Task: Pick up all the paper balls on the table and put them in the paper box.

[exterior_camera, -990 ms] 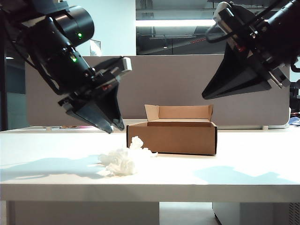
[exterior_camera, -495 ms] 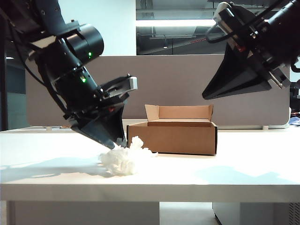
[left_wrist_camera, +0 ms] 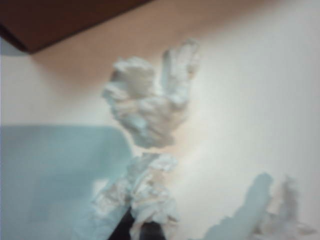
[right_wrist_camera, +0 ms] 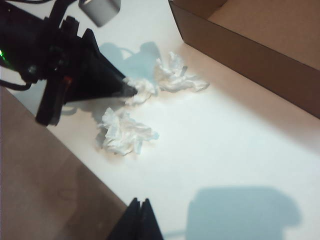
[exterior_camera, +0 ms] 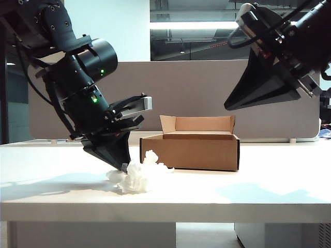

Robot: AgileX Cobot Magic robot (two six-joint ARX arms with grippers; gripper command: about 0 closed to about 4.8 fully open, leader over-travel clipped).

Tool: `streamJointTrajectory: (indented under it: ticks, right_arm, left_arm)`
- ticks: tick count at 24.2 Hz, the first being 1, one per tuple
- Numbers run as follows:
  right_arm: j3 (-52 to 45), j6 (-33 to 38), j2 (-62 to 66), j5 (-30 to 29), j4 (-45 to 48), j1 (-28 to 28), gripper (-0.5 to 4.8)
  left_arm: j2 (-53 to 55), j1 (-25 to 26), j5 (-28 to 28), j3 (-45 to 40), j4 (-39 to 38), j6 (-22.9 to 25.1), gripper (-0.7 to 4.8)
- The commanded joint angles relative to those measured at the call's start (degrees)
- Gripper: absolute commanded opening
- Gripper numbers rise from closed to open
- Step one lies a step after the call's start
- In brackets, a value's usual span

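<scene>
**Obs:** Well, where did you have the left gripper [exterior_camera: 124, 166] at this entry?

**Op:** I had it down at the cluster of paper balls [exterior_camera: 135, 175] on the table [exterior_camera: 248, 194], tips pointing down and its jaws closed to a point on the middle wad [right_wrist_camera: 141, 91]. In the right wrist view I saw that black point buried in the wad's edge. In the left wrist view crumpled paper [left_wrist_camera: 150, 197] wrapped the fingertips [left_wrist_camera: 150, 231].

**Obs:** How did the paper look?

**Op:** I counted three wads, white, fluffy and irregular, like crushed tissue. One [right_wrist_camera: 176, 75] lay nearest the paper box [exterior_camera: 190, 146], the pinched one sat just beside it, and the third [right_wrist_camera: 125, 134] lay apart on the near side. In the left wrist view the box-side wad [left_wrist_camera: 150, 102] showed a folded ear standing up; the picture was soft, so I noted no finer texture.

**Obs:** And the box?

**Op:** It was brown cardboard, shallow, with dark corner edges and its rear flaps upright. It stood on the table right of the wads, close to them. I could see nothing of its contents from the exterior view; the part of its floor [right_wrist_camera: 270, 25] in the right wrist view was bare.

**Obs:** Right gripper [exterior_camera: 227, 107]?

**Op:** I held it high above the table, to the right of the box, carrying nothing. Its fingers [right_wrist_camera: 140, 225] met at the tips, so I logged it as closed.
</scene>
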Motion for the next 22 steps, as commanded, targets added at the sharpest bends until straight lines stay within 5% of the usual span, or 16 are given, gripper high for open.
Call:
streamJointTrajectory:
  ticks: [1, 9, 12, 18, 22]
  right_arm:
    - [0.33, -0.22, -0.17, 0.09, 0.42, 0.07, -0.05]
    - [0.33, -0.22, -0.17, 0.07, -0.37, 0.07, -0.05]
    - [0.33, -0.22, -0.17, 0.07, -0.42, 0.07, -0.05]
    - [0.31, -0.22, -0.17, 0.07, -0.44, 0.07, -0.05]
    - [0.33, -0.22, -0.17, 0.07, -0.44, 0.07, -0.05]
  left_arm:
    - [-1.53, -0.11, -4.31, 1.25, 0.83, 0.33, -0.06]
    - [-3.91, -0.11, -4.44, 9.11, 6.58, 0.31, -0.06]
    - [-2.23, -0.11, -3.37, 9.70, 19.67, 0.31, -0.06]
    - [4.63, -0.11, -3.28, 11.63, 28.65, 0.31, 0.06]
    - [9.53, -0.44, -3.26, 14.32, 28.50, 0.28, 2.31]
